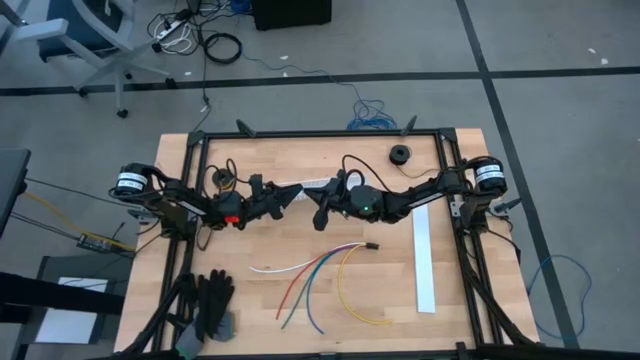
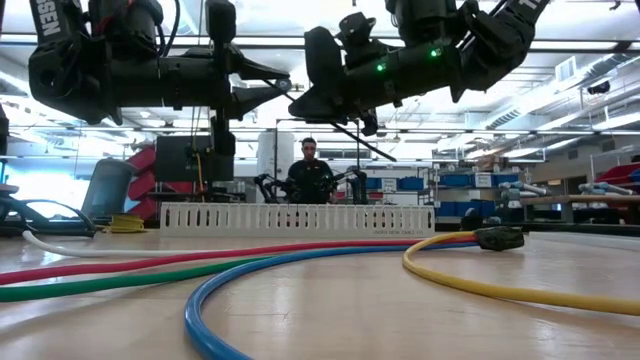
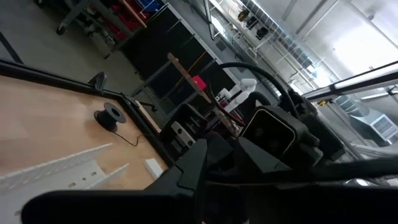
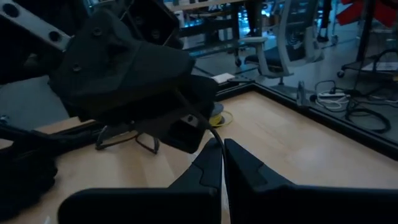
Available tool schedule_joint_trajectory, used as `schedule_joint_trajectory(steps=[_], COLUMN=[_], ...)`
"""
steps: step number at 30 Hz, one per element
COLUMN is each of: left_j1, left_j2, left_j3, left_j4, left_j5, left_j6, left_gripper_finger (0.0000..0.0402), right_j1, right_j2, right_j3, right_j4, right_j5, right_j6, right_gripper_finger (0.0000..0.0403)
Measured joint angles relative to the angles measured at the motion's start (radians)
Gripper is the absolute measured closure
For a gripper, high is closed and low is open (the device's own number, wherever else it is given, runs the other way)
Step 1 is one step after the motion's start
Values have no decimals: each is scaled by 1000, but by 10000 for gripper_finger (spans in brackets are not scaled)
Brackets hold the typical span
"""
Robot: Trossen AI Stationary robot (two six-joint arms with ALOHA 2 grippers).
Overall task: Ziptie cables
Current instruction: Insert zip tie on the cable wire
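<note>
The cables [image 1: 318,276], thin red, green, blue, yellow and white wires, lie loose on the wooden table near its front; in the low view they cross the foreground [image 2: 230,268], and one ends in a small dark plug [image 2: 498,238]. Above the table's middle my two grippers meet tip to tip, well clear of the cables. My left gripper [image 1: 295,193] comes from the left and fills the right wrist view [image 4: 124,74]. My right gripper [image 4: 219,144] comes from the right, shut, with a thin black zip tie [image 4: 198,118] rising from its tips toward the left gripper. My right gripper pinches the thin black zip tie [image 4: 215,135] between its two fingertips. It points level toward the table's left. The strip curves up and away from the tips toward the left gripper's body, clear of the table. Whether the left gripper touches it, I cannot tell.
A long white slotted channel [image 1: 305,186] lies behind the grippers. A flat white strip [image 1: 427,262] lies along the right side, a black spool [image 1: 400,154] at the far right, and dark gloves [image 1: 212,305] at the near left. A person [image 2: 310,170] stands beyond the table.
</note>
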Motion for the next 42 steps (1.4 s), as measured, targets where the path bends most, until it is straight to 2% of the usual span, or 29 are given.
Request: schedule_joint_trajectory(steps=[8, 17, 20, 31, 42], left_j1=[0, 0, 0, 0, 0], left_j2=[0, 0, 0, 0, 0], left_j3=[0, 0, 0, 0, 0], left_j4=[-21, 15, 29, 63, 64], left_j5=[0, 14, 15, 32, 32], left_j6=[4, 202, 212, 234, 259], left_gripper_finger=[341, 341, 341, 341, 341], right_j1=[4, 59, 73, 71, 71], right_j2=[0, -15, -33, -38, -38], right_j3=[0, -1, -1, -1, -1], right_j4=[0, 5, 3, -4, 36], right_j5=[36, 99, 133, 94, -11], right_j6=[1, -60, -101, -70, -45], right_gripper_finger=[403, 402, 402, 402, 403])
